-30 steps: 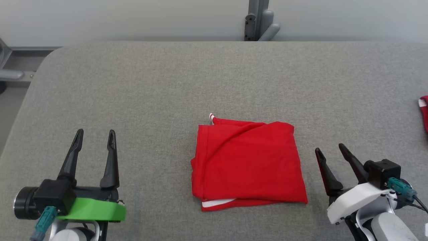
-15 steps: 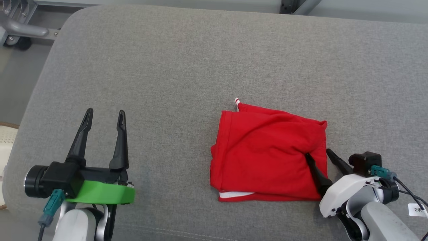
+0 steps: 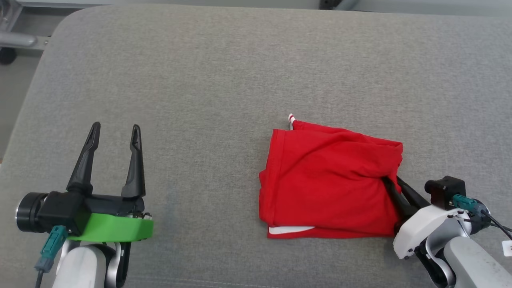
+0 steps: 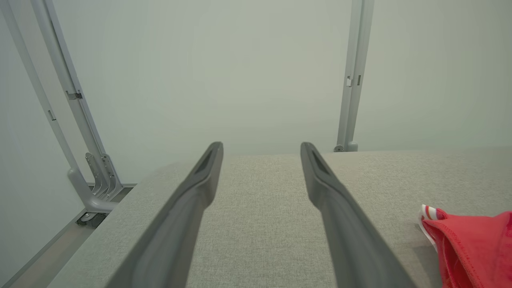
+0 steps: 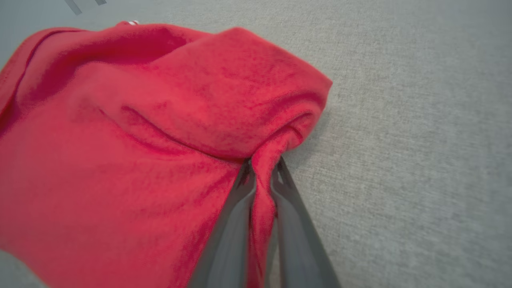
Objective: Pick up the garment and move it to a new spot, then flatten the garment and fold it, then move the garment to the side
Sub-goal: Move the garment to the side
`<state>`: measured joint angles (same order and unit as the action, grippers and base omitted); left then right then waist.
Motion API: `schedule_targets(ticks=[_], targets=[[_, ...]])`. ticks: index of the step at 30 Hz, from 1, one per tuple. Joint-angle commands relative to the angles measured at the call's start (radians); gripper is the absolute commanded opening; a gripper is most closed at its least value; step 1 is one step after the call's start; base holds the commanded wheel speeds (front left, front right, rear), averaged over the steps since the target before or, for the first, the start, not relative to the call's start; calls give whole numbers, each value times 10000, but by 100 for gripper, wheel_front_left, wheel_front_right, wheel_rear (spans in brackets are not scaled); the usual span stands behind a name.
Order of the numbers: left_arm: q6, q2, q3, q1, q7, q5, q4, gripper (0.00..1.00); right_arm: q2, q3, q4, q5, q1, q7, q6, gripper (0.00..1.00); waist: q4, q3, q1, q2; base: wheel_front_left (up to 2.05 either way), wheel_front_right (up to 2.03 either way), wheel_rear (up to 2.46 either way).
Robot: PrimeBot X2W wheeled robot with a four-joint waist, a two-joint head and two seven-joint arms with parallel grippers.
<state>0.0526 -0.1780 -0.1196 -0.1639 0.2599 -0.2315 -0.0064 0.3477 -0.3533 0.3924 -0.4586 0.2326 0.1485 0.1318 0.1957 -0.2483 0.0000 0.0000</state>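
The garment [image 3: 328, 180] is a folded red cloth with a white-striped trim, lying right of centre on the grey padded table [image 3: 224, 72]. My right gripper [image 3: 393, 182] is shut on a pinched fold at the garment's right edge; in the right wrist view the red cloth [image 5: 160, 120] bunches up between the two dark fingers [image 5: 292, 208] of the right gripper [image 5: 262, 166]. My left gripper [image 3: 114, 132] stands open over bare table at the lower left, well apart from the garment. The left wrist view has the open left gripper [image 4: 260, 148] and a corner of the garment [image 4: 472, 236] at the lower right.
The table's rounded left corner [image 3: 60, 28] drops off to the floor, where a grey metal frame [image 3: 16, 36] stands. Upright grey posts [image 4: 352, 76] rise behind the table's far edge before a pale wall.
My right gripper has moved in from beside the garment onto its right edge and shut on a fold of cloth. The head camera has tilted down and shifted. The left gripper stays open.
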Motion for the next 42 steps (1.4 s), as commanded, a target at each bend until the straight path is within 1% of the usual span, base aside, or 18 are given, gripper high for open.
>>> schedule_targets(ticks=[1, 6, 9, 11, 18, 19, 20, 24, 29, 35, 38, 40, 41, 42], targets=[[-77, -100, 48, -51, 46, 124, -145, 100, 168, 69, -248, 178, -147, 17, -20, 0, -638, -91, 0, 0, 0, 0, 0], [-90, -313, 116, -10, -81, 160, -438, 100, 699, 140, -1087, 522, -334, -122, -20, 0, -1736, -335, 0, 0, 0, 0, 0], [-121, -509, 180, -31, -274, 194, -720, 100, 971, 176, -1474, 694, -233, -254, -20, 0, -2434, -602, 0, 0, 0, 0, 0], [-93, -604, 156, -153, -408, 213, -918, 100, 1174, 189, -1654, 800, -141, -325, -20, 0, -2783, -796, 0, 0, 0, 0, 0], [-11, -989, 128, -634, -896, 349, -1707, 100, 1943, -250, -2123, 1077, 926, -365, -18, 0, -3876, -1836, 0, 0, 0, 0, 0], [-11, -989, 128, -634, -896, 349, -1707, 100, 1943, -250, -2123, 1077, 926, -365, -18, 0, -3876, -1836, 0, 0, 0, 0, 0], [6, -1051, 128, -708, -956, 369, -1797, 100, 2041, -346, -2146, 1107, 1159, -319, -20, 0, -4023, -1982, 0, 0, 0, 0, 0], [96, -1331, 122, -983, -1270, 404, -2157, 100, 2702, -462, -1997, 1187, 2041, -182, -21, 0, -4573, -2535, 0, 0, 0, 0, 0], [188, -1623, 18, -1322, -1609, 535, -2592, 100, 3763, -29, -1663, 1322, 2934, 53, -21, 0, -5001, -3054, 0, 0, 0, 0, 0], [270, -1782, -237, -1620, -1866, 653, -2931, 100, 5136, 583, -1096, 1553, 3600, 86, -21, 0, -5060, -3446, 0, 0, 0, 0, 0], [307, -1844, -292, -1699, -1906, 680, -3044, 100, 5405, 976, -695, 1653, 3954, 139, -21, 0, -4982, -3641, 0, 0, 0, 0, 0], [324, -1880, -332, -1748, -1935, 680, -3087, 100, 5336, 1318, -263, 1730, 4225, 189, -21, 0, -4879, -3756, 0, 0, 0, 0, 0], [322, -1890, -336, -1765, -1936, 675, -3108, 100, 5185, 1490, -52, 1833, 4330, 78, -21, 1, -4833, -3804, 0, 0, 0, 0, 0], [314, -1898, -349, -1777, -1953, 678, -3122, 100, 4999, 1657, 167, 1877, 4421, -18, -20, 42, -4783, -3849, 0, 0, 0, 0, 0]])
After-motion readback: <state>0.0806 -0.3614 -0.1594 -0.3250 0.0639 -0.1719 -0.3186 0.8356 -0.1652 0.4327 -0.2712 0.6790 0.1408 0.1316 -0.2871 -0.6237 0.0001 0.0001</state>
